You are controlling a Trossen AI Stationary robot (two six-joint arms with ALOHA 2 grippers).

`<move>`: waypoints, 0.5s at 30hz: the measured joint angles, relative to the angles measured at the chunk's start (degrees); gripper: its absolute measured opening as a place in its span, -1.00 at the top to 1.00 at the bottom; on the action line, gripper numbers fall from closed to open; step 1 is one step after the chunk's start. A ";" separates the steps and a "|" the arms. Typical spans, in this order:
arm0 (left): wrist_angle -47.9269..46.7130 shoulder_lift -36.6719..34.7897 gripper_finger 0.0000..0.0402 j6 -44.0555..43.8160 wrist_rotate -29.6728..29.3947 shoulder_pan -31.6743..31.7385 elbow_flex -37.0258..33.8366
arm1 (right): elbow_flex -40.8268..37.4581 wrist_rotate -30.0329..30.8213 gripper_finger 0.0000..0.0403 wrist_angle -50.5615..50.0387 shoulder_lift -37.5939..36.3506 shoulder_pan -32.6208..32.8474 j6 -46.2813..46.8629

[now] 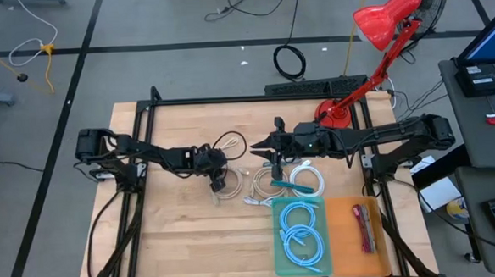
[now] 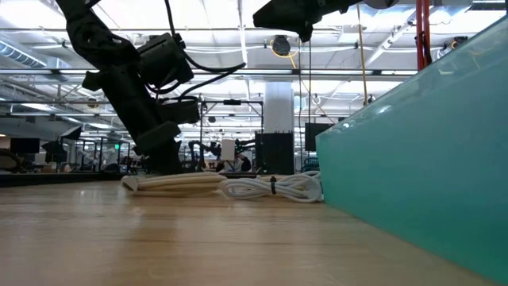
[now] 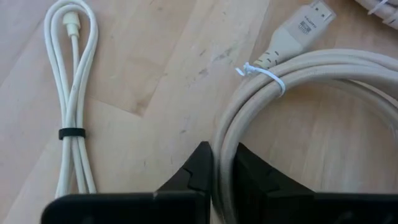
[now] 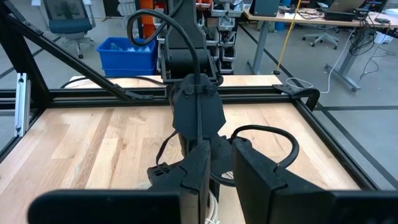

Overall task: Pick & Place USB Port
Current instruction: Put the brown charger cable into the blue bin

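A beige coiled cable (image 1: 226, 184) lies flat on the wooden table, bound with a white tie (image 3: 264, 76); its flat plug (image 3: 305, 28) rests on the wood. My left gripper (image 1: 218, 172) is down at the coil's far left rim and shut on it (image 3: 222, 165). In the low view it stands on the coil (image 2: 175, 183). My right gripper (image 1: 273, 161) hovers high above the table's middle (image 2: 305, 32), slightly open and empty (image 4: 221, 168). A thin white folded cable (image 3: 71, 106) with a black band lies beside the coil. My left gripper pinches the coil's bundled strands (image 3: 225, 146) between its two fingers, coming from above and slanting down. One finger (image 3: 198, 171) is outside the ring and the other (image 3: 252, 174) inside it, so the fingers lie across the strands. The coil still rests flat on the table.
More white coiled cables (image 1: 305, 180) (image 2: 274, 188) lie right of the beige one. A teal tray (image 1: 280, 238) holding blue cables and an orange tray (image 1: 346, 235) with red items sit at the near right. A red lamp (image 1: 377, 26) stands at the far right corner.
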 joint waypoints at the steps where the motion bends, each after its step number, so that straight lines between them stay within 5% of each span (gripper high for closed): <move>1: 0.00 0.00 0.83 -0.24 -0.36 0.00 0.00 | 0.00 0.00 0.72 -0.02 0.00 -0.01 0.00; 8: -2.81 -2.57 0.82 -0.57 -1.95 0.00 -0.23 | 0.00 0.00 0.72 -0.62 0.00 -0.01 0.87; 15: -7.69 -12.49 0.82 0.09 -5.16 -0.59 -0.25 | 0.00 0.00 0.72 -1.07 0.00 0.00 1.89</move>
